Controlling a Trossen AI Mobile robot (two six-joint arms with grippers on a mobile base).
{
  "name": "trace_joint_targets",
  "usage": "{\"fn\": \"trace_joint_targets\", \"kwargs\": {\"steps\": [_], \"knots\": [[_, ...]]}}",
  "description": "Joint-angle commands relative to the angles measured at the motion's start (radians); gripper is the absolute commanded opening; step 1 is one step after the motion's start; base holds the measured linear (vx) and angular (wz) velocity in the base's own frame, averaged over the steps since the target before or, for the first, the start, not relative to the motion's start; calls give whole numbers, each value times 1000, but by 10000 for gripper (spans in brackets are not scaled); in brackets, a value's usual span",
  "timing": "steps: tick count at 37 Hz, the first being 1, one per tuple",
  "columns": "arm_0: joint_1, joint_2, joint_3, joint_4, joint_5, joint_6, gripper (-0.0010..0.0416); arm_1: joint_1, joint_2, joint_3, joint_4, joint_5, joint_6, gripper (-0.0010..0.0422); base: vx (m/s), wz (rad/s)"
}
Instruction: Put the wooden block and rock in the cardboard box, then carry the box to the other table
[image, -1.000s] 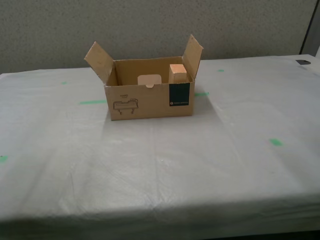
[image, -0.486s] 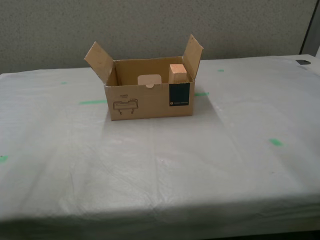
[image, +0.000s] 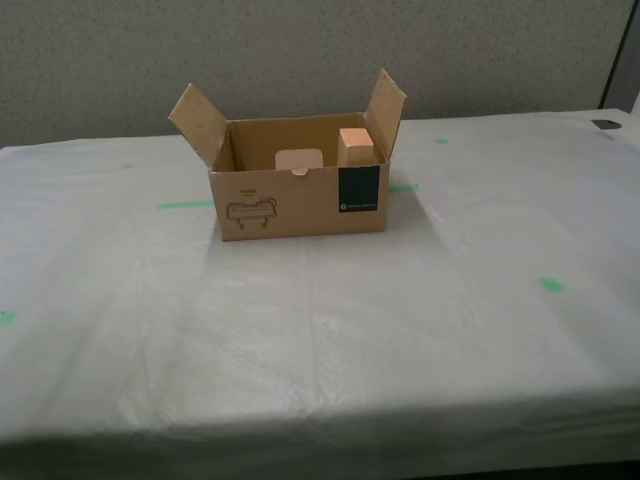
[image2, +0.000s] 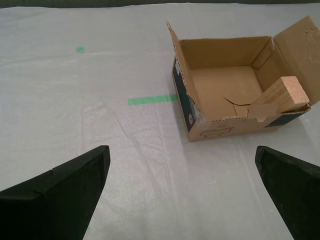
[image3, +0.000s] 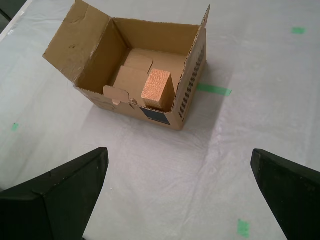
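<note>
With both jaws spread empty, the first gripper (image3: 177, 192) and second gripper (image2: 182, 192) should close squarely on the cardboard box (image: 300, 200) side walls, keeping the wooden block (image: 355, 145) upright.

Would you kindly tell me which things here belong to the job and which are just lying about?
Job:
- cardboard box
- wooden block, standing upright inside the box
- sheet-covered table
- rock: not visible

Lying about:
- green tape marks
- small dark object, unidentifiable

Black, seemingly matte wedge-shaped fingers (image2: 60, 195)
</note>
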Motion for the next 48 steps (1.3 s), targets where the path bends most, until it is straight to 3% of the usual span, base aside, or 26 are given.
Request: {"fn": "trace_joint_targets", "kwargs": {"steps": [1, 48], "knots": [[0, 0, 1, 0, 4, 1, 399, 0, 0, 1, 1, -1, -2, 398, 0, 0], [0, 0, 1, 0, 4, 1, 399, 0, 0, 1, 1, -1, -2, 398, 0, 0]]}}
